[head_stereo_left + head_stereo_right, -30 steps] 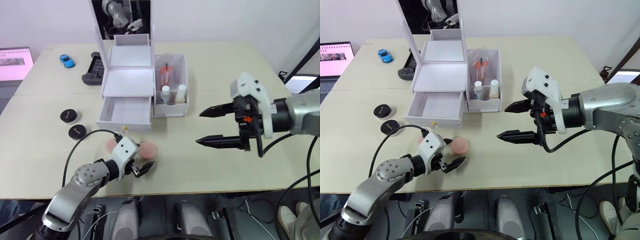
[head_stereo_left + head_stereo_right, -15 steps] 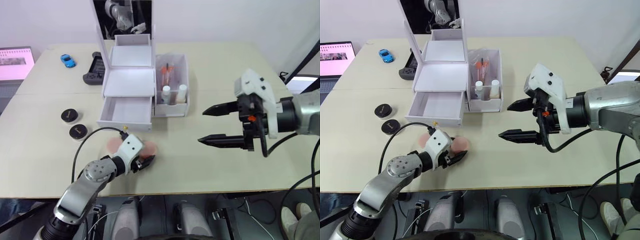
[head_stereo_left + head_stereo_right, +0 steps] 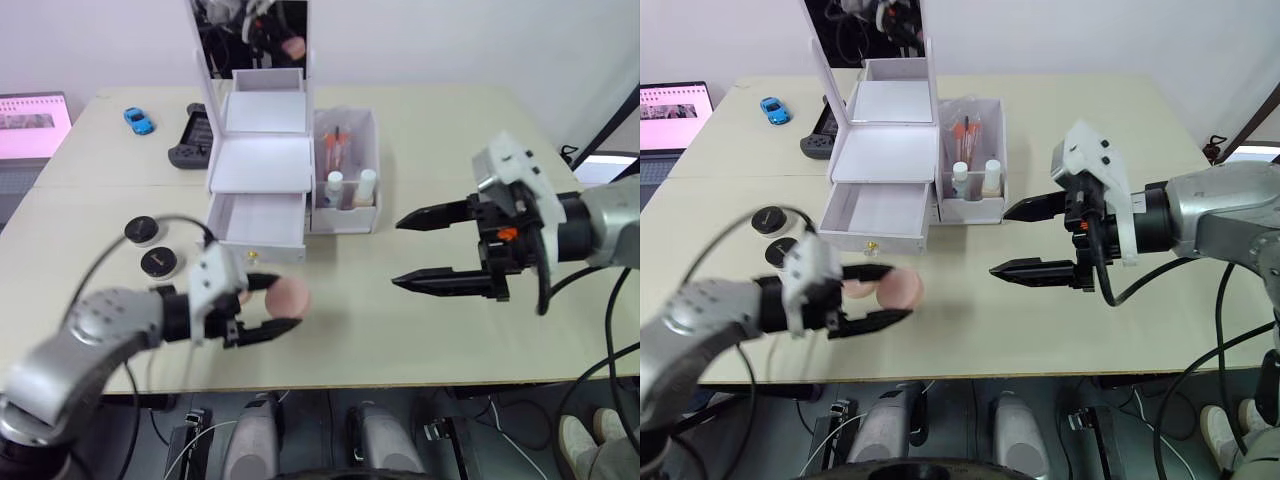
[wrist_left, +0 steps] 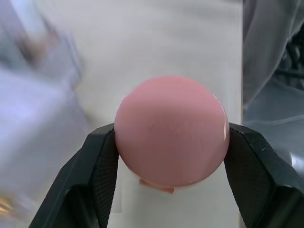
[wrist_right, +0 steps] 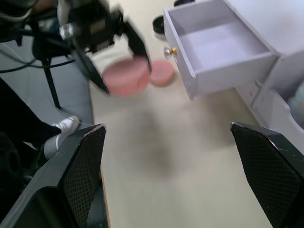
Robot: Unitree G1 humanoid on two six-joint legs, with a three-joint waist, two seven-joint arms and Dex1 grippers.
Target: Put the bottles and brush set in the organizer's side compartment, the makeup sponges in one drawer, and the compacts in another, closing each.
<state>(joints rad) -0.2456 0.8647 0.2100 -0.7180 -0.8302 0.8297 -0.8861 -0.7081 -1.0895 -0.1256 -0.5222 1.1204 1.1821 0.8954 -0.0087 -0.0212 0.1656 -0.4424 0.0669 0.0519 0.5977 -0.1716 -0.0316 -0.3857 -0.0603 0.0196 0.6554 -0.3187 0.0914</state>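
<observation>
Currently, no brand or label text is legible to me: the two black compacts at left centre of the left eye view carry marks too small to read, and the pink screen at the upper left edge is cut off.

Left pincer, lower left: my fingers grip one pink makeup sponge by its edges. A second sponge lies on the surface just before the organizer's open lower drawer.

Right pincer, centre right: fingers spread wide, holding nothing.

Side compartment, upper centre: holds the brush set and two bottles, largely hidden by its walls.

Left of the organizer: black game controller, partly blocked; blue toy car.
</observation>
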